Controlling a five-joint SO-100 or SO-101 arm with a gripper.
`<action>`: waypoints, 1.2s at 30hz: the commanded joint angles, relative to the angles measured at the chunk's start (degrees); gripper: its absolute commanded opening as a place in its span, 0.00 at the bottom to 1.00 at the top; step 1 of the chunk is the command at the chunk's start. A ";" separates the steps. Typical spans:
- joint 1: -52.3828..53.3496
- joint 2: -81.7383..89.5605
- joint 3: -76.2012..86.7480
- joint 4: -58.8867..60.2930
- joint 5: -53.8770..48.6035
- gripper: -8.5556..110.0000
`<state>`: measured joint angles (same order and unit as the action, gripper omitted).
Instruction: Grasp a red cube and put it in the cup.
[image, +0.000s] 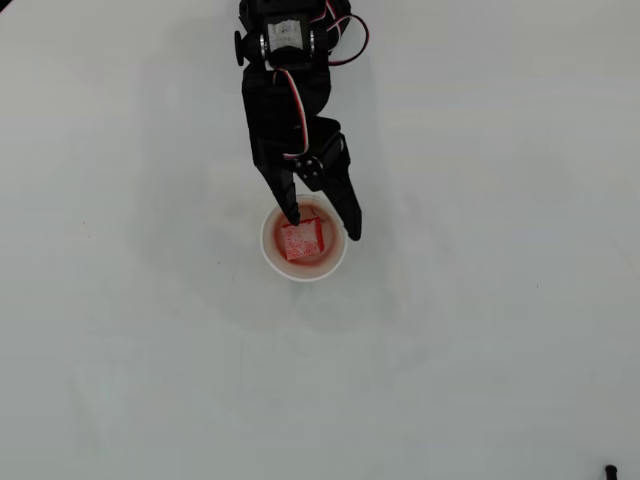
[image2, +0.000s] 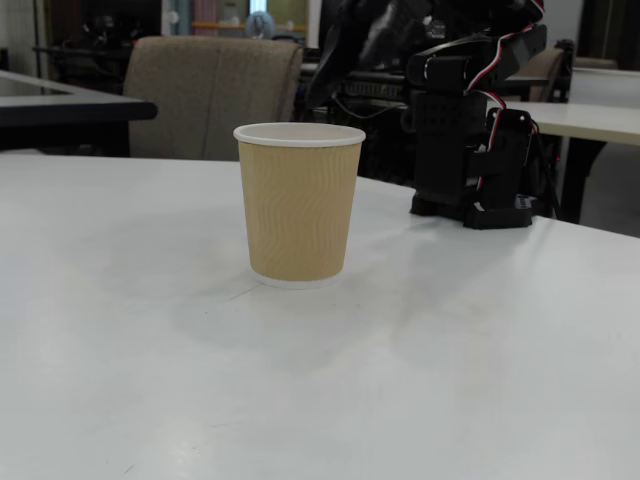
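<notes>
Inside the cup (image: 270, 252), seen in the overhead view, the red cube (image: 302, 240) lies free on the bottom, so the drop looks done. Just above the far rim hangs the gripper (image: 323, 226), jaws spread wide and empty, straddling the rim. Left, right and near, the white table (image: 480, 350) is bare, leaving room to lift away without tipping the cup.

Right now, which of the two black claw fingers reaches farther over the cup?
In the overhead view, the left-hand finger reaches farther, crossing the cup rim; the right one stays at its right edge. The red cube lies inside.
</notes>
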<state>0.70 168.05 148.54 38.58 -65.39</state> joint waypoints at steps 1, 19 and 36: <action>1.49 0.18 -4.66 -2.37 8.35 0.31; 7.03 1.49 -4.04 -5.54 19.86 0.31; 20.04 5.19 1.05 -7.12 34.45 0.14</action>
<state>18.54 172.62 149.33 32.70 -33.75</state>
